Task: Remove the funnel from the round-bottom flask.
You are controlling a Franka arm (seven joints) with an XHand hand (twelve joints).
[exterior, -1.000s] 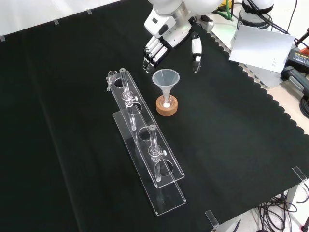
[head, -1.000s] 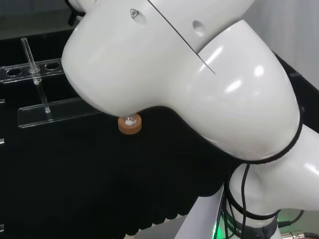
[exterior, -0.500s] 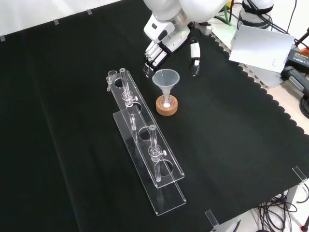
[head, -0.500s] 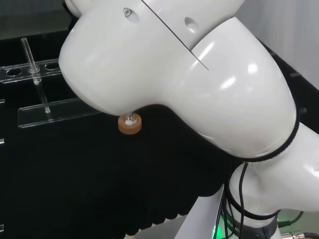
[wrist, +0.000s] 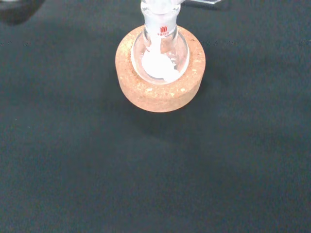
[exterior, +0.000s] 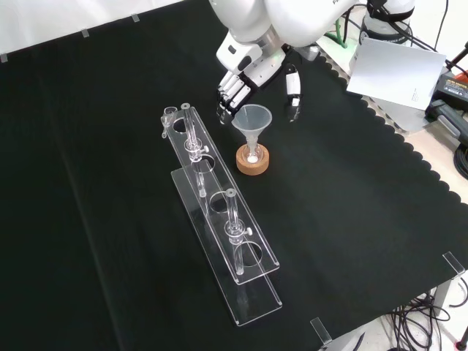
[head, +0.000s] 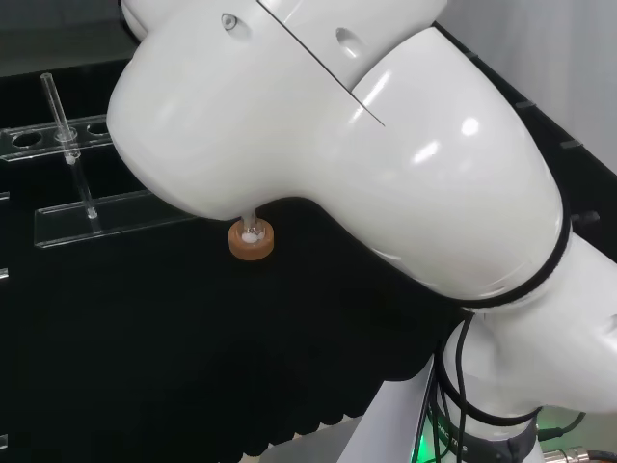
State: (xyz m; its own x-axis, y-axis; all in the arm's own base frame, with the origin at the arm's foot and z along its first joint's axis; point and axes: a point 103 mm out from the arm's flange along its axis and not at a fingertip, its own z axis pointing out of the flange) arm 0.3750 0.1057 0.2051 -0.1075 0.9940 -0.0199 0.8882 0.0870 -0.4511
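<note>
I saw the funnel (exterior: 252,121) standing upright, mouth up and stem down in the neck of the round-bottom flask (wrist: 161,56), which sat in its cork ring (exterior: 253,162) on the black cloth (exterior: 351,219). White material lay in the flask's bulb. The hand (exterior: 252,77) hung just behind the funnel in the front view, fingers (exterior: 228,99) and thumb (exterior: 293,93) spread to either side, holding nothing. The clear rack (exterior: 219,219) stood just left; bare cloth lay open to the right.
</note>
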